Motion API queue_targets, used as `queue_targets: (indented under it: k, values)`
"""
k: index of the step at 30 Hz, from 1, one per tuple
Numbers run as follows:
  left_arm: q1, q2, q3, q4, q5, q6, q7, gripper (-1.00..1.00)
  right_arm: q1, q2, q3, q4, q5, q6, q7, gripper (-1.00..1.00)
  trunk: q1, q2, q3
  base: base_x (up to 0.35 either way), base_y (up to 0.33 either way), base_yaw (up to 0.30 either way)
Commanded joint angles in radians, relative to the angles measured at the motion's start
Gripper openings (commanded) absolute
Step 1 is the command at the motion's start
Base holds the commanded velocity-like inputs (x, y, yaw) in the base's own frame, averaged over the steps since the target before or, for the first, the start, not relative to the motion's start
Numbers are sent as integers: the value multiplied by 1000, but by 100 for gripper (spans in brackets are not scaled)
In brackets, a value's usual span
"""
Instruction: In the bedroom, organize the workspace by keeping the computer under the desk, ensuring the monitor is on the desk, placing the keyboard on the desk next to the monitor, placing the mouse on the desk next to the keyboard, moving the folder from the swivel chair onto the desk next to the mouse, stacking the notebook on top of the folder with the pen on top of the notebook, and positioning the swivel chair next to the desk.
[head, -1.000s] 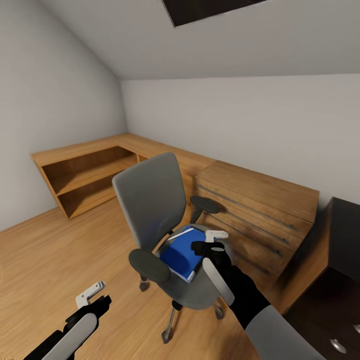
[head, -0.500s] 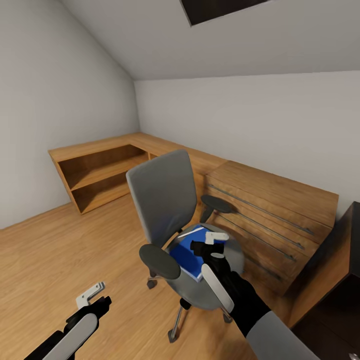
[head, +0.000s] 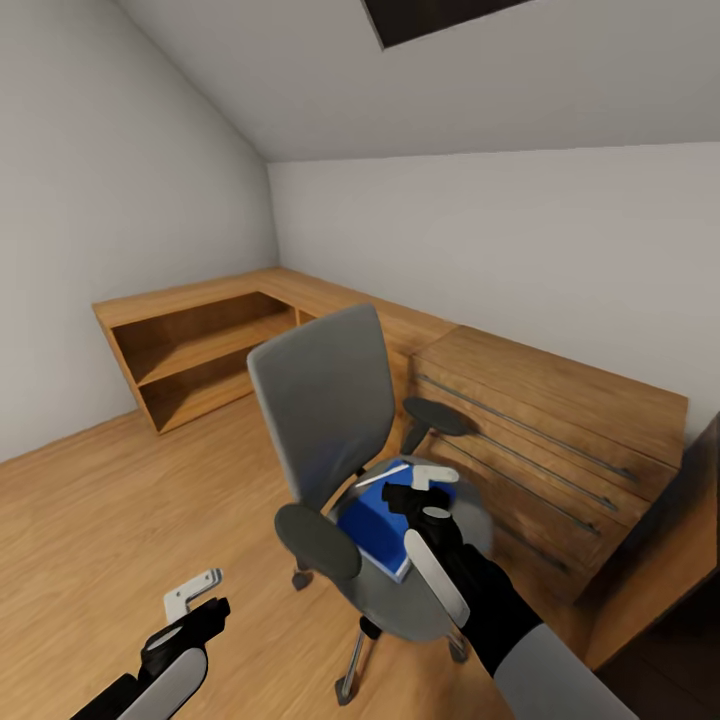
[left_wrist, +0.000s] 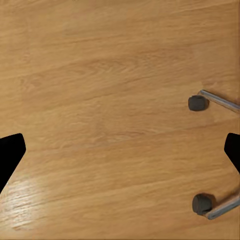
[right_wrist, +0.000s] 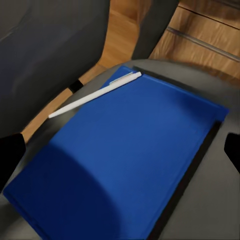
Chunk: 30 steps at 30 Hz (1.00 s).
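The grey swivel chair (head: 325, 400) stands mid-room on the wood floor. On its seat lies the blue folder (head: 372, 522) (right_wrist: 130, 150), and a white pen (head: 383, 476) (right_wrist: 95, 95) rests across one of its corners. My right gripper (head: 420, 485) (right_wrist: 121, 152) hovers open just above the folder, touching nothing. Low at my left side, my left gripper (head: 195, 600) (left_wrist: 120, 152) is open over bare floor, near two chair casters (left_wrist: 198, 103). A dark edge of the desk (head: 700, 600) shows at the far right.
A wooden chest with long bar handles (head: 560, 440) stands right behind the chair against the wall. A low wooden corner shelf unit (head: 200, 345) runs along the left and back walls. Open floor (head: 120, 500) lies left of the chair.
The camera has turned left, so chair and chest sit further right in the picture. My right gripper stays open over the folder. The left gripper has shifted slightly.
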Motion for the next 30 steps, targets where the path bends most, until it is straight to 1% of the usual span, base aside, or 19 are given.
queue_targets:
  k: [1,9,17,21,25,26,27,30]
  values:
    - [-1,1,-2,-2,-1,7,6,100,-1,0,2,-1,-6,3,-8,100,0,-1,-1,67,0,0]
    - [-1,2,-3,-1,-3,6,6,100,-1,0,2,5,-5,3,-8,100,0,-1,-1,143,0,0]
    - [-1,4,0,1,-1,5,6,100,-1,5,4,68,-4,2,-6,100,0,-1,-1,175,21,0]
    - [-1,5,3,7,0,5,6,100,-1,5,2,80,-4,2,-5,100,0,-1,-1,74,9,0]
    - [-1,6,5,10,-1,-7,6,100,-1,6,0,84,-5,2,-5,100,0,-1,-1,207,31,0]
    - [-1,9,6,14,-1,-11,6,100,-1,6,-1,85,-5,2,-5,100,0,-1,-1,120,11,0]
    - [-1,23,9,19,0,-14,7,100,-1,5,-2,88,-5,2,-5,100,0,-1,-1,25,2,0]
    - [-1,32,12,20,-1,-17,6,100,-1,5,-3,104,-5,1,-4,100,0,-1,-1,90,13,0]
